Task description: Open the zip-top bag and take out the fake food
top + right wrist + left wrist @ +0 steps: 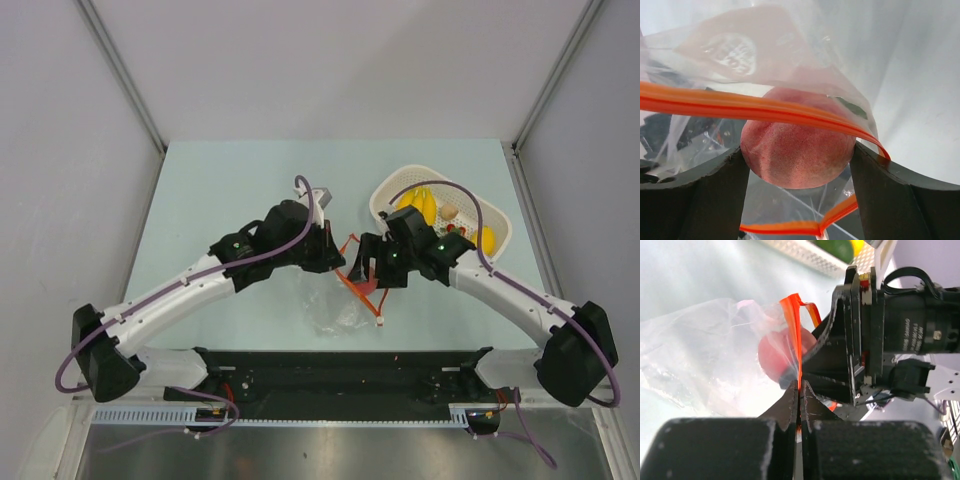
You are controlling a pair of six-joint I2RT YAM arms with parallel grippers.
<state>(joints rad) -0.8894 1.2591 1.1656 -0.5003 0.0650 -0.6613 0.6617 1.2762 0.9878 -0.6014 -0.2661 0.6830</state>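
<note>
The clear zip-top bag point(335, 305) lies crumpled on the table between my two arms, its red zip strip point(792, 325) lifted up. My left gripper point(799, 386) is shut on that strip, pinching it edge-on. The mouth of the bag point(740, 50) stands open. My right gripper point(797, 150) reaches into it, and its fingers press both sides of a round red fake food piece point(795, 155). The left wrist view shows that red piece point(776, 356) through the plastic. In the top view the two grippers point(338, 262) point(372, 268) meet over the bag.
A white perforated basket point(503, 232) stands at the back right, just behind my right arm. It holds a yellow banana bunch point(422, 207), a tan egg-like piece point(451, 213) and a yellow fruit point(487, 240). A dark green vegetable point(835, 247) shows at its edge.
</note>
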